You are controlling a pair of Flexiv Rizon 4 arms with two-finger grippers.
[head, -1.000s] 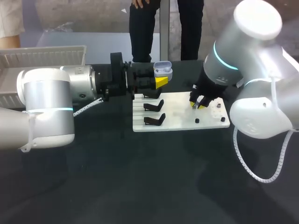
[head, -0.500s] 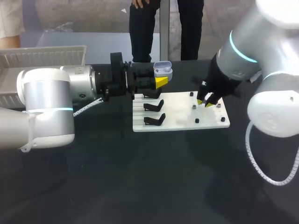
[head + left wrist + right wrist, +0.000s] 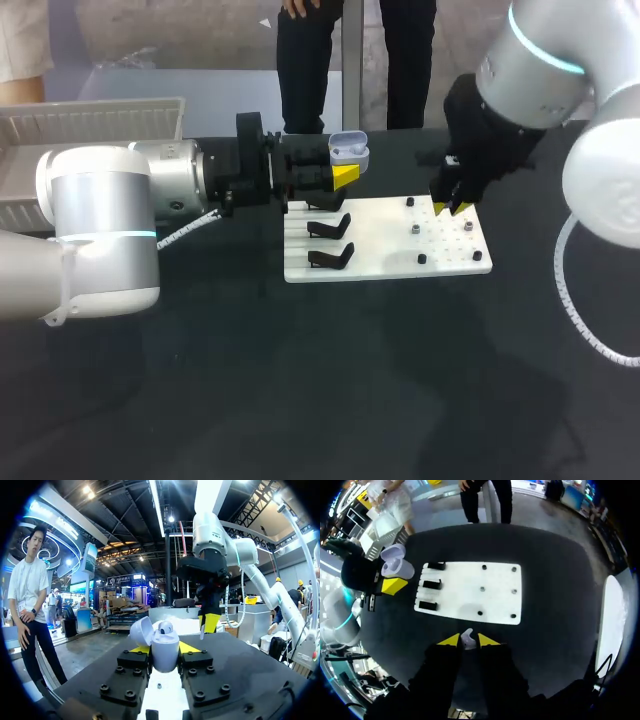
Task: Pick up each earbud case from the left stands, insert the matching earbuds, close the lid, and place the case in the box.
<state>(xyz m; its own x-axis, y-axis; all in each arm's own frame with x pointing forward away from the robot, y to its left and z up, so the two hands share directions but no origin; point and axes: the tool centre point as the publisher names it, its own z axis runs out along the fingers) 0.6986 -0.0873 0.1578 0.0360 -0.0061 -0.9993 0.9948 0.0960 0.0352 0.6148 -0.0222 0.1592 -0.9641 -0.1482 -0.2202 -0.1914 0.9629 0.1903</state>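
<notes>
- The left gripper [image 3: 165, 650] is clamped on the case [image 3: 349, 150] from both sides. It holds it upright, off the table, just past the board's [image 3: 385, 250] far left corner.
- My guess is it's parked there like a vise, mouth up, so the other arm can drop stuff straight in.
- The lid [image 3: 141, 630] is flipped open and leans back, away from the right arm, so it's out of the way.
- Inside the case there's one seated bud [image 3: 165, 626] poking up. The spot beside it looks free, but I can't really see down in there.
- The right gripper [image 3: 453, 207] hangs over the board's far right corner, tips down. It's pinching a small white loose bud [image 3: 467, 639] between its yellow tips.
- That looks like the match for the free slot, so I'd say it's mid-carry, with the case well off to its side.
- The three black stands [image 3: 328, 228] along the board's left edge are all bare, and only little pegs [image 3: 413, 229] sit on the right half.
- The box [image 3: 100, 120] sits at the table's far left corner. No case shows in it from here.
</notes>
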